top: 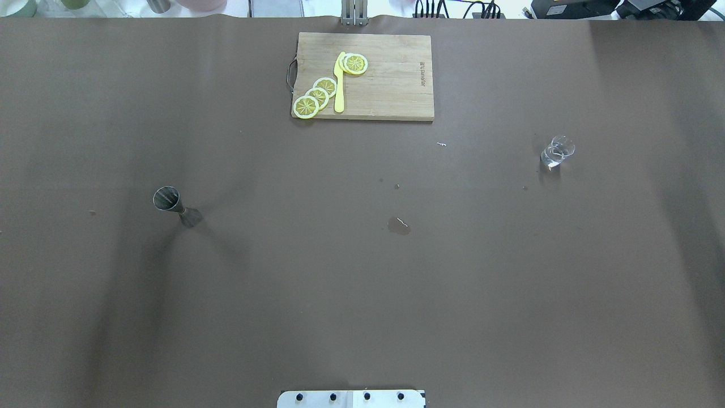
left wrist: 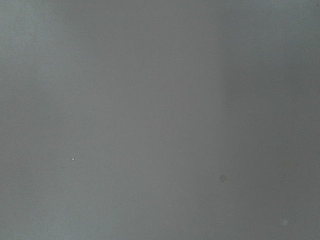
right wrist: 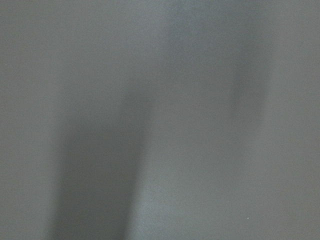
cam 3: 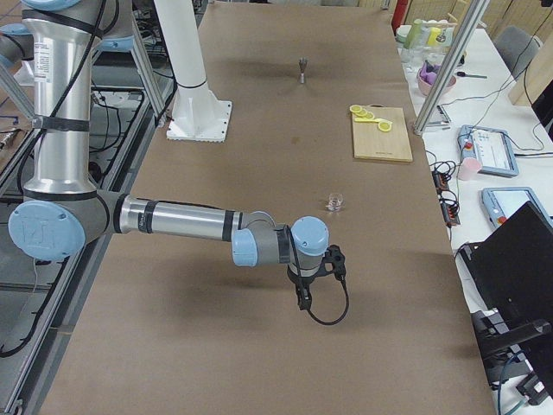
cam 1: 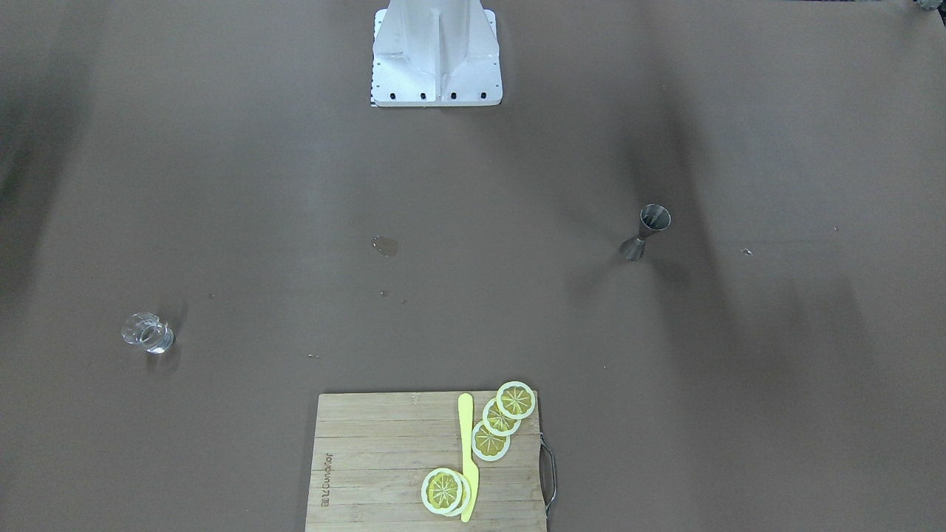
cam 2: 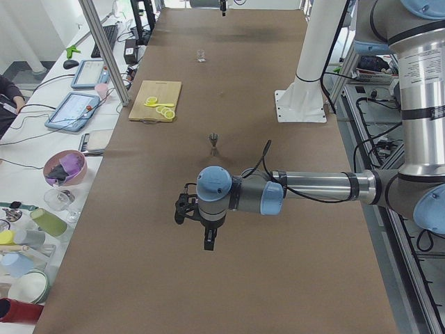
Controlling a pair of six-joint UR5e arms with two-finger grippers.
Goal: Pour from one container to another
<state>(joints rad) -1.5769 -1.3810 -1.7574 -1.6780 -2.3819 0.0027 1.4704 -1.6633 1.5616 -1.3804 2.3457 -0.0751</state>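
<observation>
reading the overhead view with the robot's base at 6 o'clock: the small silver-grey hourglass metal jigger (top: 177,207) stands at about 9 o'clock on the brown table (top: 362,294), on your left arm's side. it is upright, with its long axis vertical and an open cone facing up. in the left side view the left arm (cam 2: 313,185) hangs over the table's near end, and the jigger lies at 12 o'clock from its jaws, well apart. i judge this the nearer arm, and a side-on grasp at the narrow waist would suit. you cannot tell from that view how far those jaws are open; nothing hangs from them. the small clear round glass cup (top: 557,152) sits at 2 o'clock, mouth up, well apart from the jigger. the right arm (cam 3: 181,220) is its nearer one, and that arm's jaws are equally unreadable.
</observation>
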